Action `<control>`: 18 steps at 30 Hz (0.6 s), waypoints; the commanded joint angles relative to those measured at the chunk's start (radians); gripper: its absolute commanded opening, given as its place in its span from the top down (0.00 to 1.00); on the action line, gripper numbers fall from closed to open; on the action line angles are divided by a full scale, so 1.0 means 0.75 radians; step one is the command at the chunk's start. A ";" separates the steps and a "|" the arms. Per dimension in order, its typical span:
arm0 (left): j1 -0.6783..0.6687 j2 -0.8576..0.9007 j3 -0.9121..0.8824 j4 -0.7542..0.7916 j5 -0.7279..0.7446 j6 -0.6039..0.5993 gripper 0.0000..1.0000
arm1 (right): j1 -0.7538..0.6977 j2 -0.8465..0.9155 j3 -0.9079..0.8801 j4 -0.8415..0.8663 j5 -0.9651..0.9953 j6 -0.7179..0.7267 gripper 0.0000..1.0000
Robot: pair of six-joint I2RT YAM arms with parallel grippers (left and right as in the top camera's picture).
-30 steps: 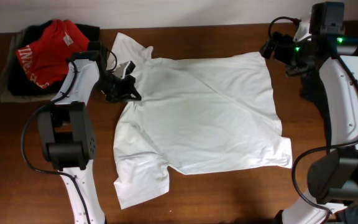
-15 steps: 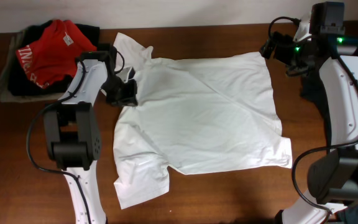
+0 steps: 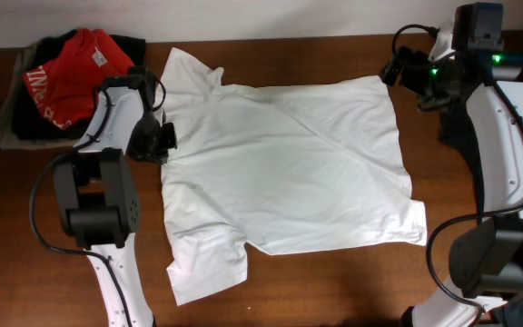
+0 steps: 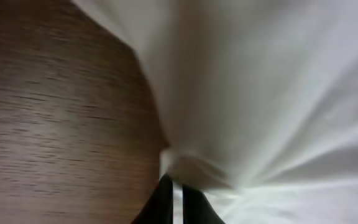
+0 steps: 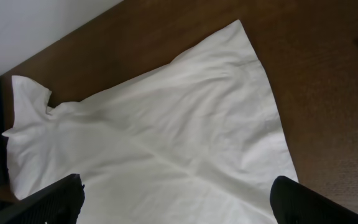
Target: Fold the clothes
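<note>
White T-shirt, one, spread on worktop. One red garment nearby. Left pincer clamped on shirt edge; right pincer spread wide, empty.

red garment: at 10 o'clock on the tabletop, atop a dark pile
white lettering: block capitals along the red garment's 9 o'clock edge; they seem to begin "ZIN", and the rest is lost in the folds
small white tag: on the red garment toward 12 o'clock; print too small to read
white T-shirt: plain cloth, nothing legible
</note>
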 commanded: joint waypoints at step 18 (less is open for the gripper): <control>0.089 -0.030 -0.171 0.119 -0.233 -0.184 0.99 | -0.004 0.004 -0.006 0.000 -0.008 0.007 0.01</control>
